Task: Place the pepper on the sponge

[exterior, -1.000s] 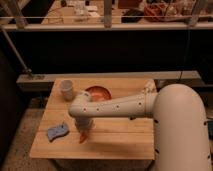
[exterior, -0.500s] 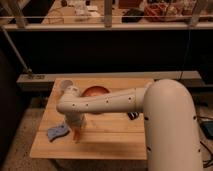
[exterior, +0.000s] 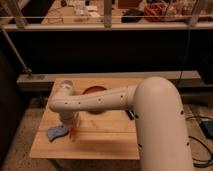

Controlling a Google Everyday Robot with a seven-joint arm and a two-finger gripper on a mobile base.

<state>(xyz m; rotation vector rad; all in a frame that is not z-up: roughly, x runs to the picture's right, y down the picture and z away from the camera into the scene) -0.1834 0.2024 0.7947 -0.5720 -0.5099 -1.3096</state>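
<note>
One light-blue sponge (exterior: 56,132) lies on the desk (exterior: 110,145), just left of the hand (exterior: 71,125). The hand points down and is closed on one orange pepper (exterior: 74,132), which hangs beneath it at the sponge's right edge. One dark red plate (exterior: 95,91) sits behind it to the right. The white arm (exterior: 100,100) reaches in level from the right.
</note>
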